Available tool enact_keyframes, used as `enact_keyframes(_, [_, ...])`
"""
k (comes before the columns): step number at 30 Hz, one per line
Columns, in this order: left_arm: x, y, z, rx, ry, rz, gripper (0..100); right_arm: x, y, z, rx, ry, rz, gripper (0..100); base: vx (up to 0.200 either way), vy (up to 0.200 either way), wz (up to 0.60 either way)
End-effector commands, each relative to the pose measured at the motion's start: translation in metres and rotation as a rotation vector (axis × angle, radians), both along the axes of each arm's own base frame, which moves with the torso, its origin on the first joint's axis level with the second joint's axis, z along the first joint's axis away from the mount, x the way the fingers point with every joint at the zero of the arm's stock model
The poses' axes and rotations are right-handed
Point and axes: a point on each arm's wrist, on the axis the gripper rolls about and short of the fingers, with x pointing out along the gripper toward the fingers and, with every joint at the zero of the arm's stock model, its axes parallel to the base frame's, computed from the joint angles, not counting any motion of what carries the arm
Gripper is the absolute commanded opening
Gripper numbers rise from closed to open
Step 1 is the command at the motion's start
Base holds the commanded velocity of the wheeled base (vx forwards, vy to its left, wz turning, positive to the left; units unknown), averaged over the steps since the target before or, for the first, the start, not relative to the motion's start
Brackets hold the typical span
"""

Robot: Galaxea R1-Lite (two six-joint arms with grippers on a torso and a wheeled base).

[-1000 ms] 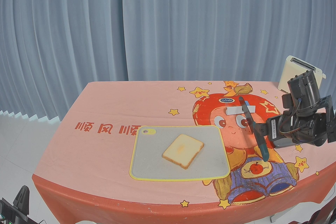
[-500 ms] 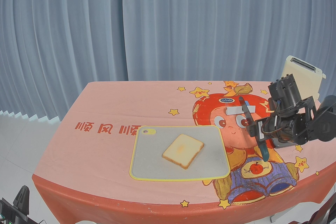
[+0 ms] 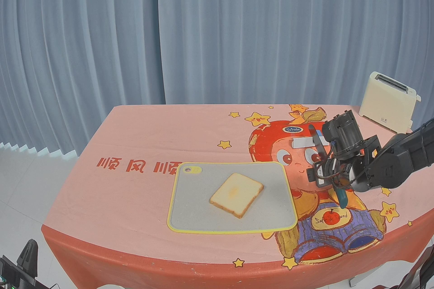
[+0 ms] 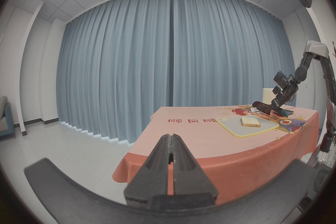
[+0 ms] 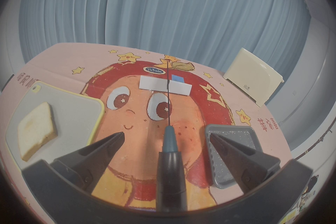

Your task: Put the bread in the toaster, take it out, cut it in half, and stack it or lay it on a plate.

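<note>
The knife (image 5: 170, 161) lay on the table (image 3: 149, 136) with its handle between the spread fingers of the right gripper (image 5: 166, 136). Nothing was grasped, and the knife's long axis ran away from the robot, in line with the gripper. The bread (image 3: 236, 194) lay flat on the cutting board (image 3: 190, 208), to the knife's left. The right arm was low over the table. The left gripper (image 4: 170, 151) was clenched empty, well off it.

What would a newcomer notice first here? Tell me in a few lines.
A whole, uncut slice of bread lies on the yellow-rimmed cutting board at mid-table. To its right, the right gripper hangs open astride the handle of a knife lying on the cartoon tablecloth. The cream toaster stands at the table's far right corner.
</note>
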Motion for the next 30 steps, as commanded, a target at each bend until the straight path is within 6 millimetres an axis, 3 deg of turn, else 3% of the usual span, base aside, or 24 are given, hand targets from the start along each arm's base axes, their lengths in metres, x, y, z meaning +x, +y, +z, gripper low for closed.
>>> enact_keyframes(1, [0.001,0.0,-0.005,0.0,0.018,0.001,0,0.004,0.001,-0.012,-0.02,0.03,-0.006,100,0.0,0.0,0.0])
enact_keyframes(12, [0.001,0.0,-0.005,0.0,0.018,0.001,0,0.006,-0.003,-0.013,-0.019,0.032,-0.022,100,0.0,0.0,0.0])
enact_keyframes(13, [0.001,0.0,-0.005,0.0,0.018,0.001,0,0.005,-0.004,-0.013,-0.019,0.032,-0.022,0,0.0,0.0,0.0])
enact_keyframes(22, [0.001,0.0,-0.005,0.0,0.018,0.001,0,0.004,-0.003,-0.009,-0.009,0.021,-0.02,0,0.0,0.0,0.0])
enact_keyframes(30, [0.001,0.0,-0.005,0.0,0.018,0.001,0,-0.004,-0.009,0.027,0.049,-0.079,-0.019,0,0.0,0.0,0.0])
